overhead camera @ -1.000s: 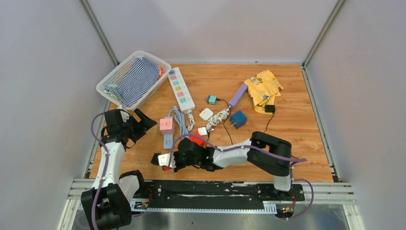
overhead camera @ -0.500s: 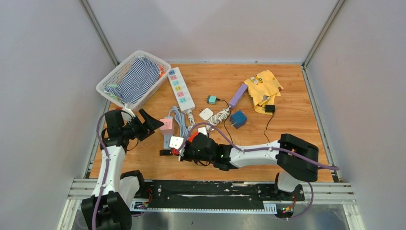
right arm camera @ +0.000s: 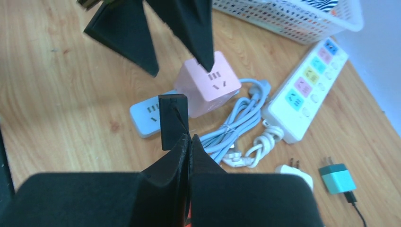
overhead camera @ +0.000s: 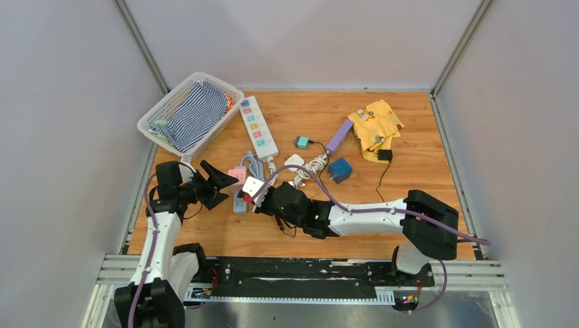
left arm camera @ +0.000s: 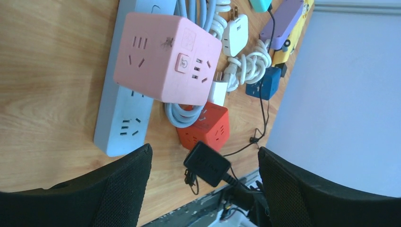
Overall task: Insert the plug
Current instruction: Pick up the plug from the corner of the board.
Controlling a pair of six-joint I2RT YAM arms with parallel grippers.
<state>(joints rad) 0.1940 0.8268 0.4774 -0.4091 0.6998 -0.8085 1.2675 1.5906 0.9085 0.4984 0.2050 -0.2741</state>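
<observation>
Change: right gripper, clamped on black plug, swung from worktop's near edge to just beside pink socket cube | left gripper, jaws apart, closed in from left edge | Meaning: probably bracing cube; insertion pending.

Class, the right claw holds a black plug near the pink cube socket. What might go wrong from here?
1. The right claw pinches the black plug only by one end, so it may twist when pushed in.
2. The pink cube socket lies loose, seemingly partly on a pale power strip, and the left claw is open, not clamped on it; the cube may slide or tip.
</observation>
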